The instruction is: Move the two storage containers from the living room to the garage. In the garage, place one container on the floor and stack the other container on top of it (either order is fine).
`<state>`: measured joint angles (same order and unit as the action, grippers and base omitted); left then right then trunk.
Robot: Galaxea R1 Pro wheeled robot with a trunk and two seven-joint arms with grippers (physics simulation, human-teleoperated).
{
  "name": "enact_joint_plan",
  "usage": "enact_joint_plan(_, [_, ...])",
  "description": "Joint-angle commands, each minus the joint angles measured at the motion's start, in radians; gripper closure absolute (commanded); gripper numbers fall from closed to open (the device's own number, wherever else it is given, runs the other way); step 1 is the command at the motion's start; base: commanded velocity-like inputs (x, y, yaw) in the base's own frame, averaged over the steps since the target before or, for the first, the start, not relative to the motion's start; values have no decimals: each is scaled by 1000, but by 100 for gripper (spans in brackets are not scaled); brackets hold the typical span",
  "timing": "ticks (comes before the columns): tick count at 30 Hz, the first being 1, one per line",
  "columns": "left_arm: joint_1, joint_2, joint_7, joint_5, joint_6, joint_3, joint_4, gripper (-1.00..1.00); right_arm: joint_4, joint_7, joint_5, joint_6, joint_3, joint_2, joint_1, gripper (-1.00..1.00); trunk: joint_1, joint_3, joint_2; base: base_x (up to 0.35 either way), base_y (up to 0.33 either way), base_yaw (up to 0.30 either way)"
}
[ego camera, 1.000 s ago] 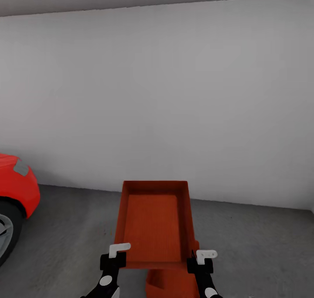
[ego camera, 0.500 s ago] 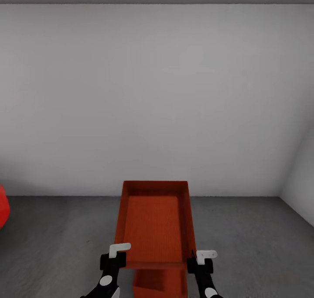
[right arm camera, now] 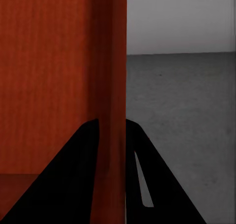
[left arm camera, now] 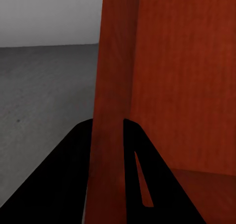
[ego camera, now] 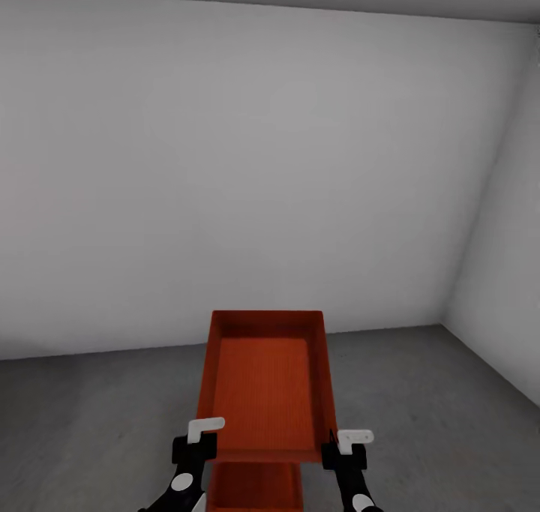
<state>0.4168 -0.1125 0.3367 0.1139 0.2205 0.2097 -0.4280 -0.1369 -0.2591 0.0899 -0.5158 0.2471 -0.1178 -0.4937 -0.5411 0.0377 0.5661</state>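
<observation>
A: From the head camera, what's there?

B: A red-orange storage container [ego camera: 264, 381] is held up in front of the robot, open top showing its ribbed bottom. The left gripper [ego camera: 196, 447] is clamped on its near left corner and the right gripper [ego camera: 343, 450] on its near right corner. Beneath it, at the frame's lower edge, part of a second storage container [ego camera: 256, 487] shows, sitting lower; whether it rests on the concrete floor [ego camera: 90, 422] I cannot tell. Behind stands a plain white wall [ego camera: 247, 167], meeting a side wall [ego camera: 504, 272] in a corner at the right.

A: And the left wrist camera?

B: The left gripper's two dark fingers [left arm camera: 64, 184] sit one on each side of the container's thin wall [left arm camera: 109, 135], squeezed onto it. Grey floor and white wall lie beyond.

A: The right wrist?

B: The same: dark fingers [right arm camera: 162, 184] straddle the container's wall [right arm camera: 110, 135] and pinch it, with the bin's inner face on one side and grey floor on the other.
</observation>
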Motion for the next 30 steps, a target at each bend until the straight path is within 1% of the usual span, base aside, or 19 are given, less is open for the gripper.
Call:
enact_joint_plan(1, [0,1,9,23,4,2,3,100,-23,1,11,-47,-37,0,-2,100,-1,2,2,283,0,-58])
enact_joint_plan(13, [0,1,8,23,5,2,3,100,-23,1,12,-46,-37,0,-2,100,-1,2,2,289,51,-8])
enact_joint_plan(30, [0,-1,14,23,5,2,5,100,-23,0,11,-46,-37,0,-2,100,-1,2,2,24,14,0])
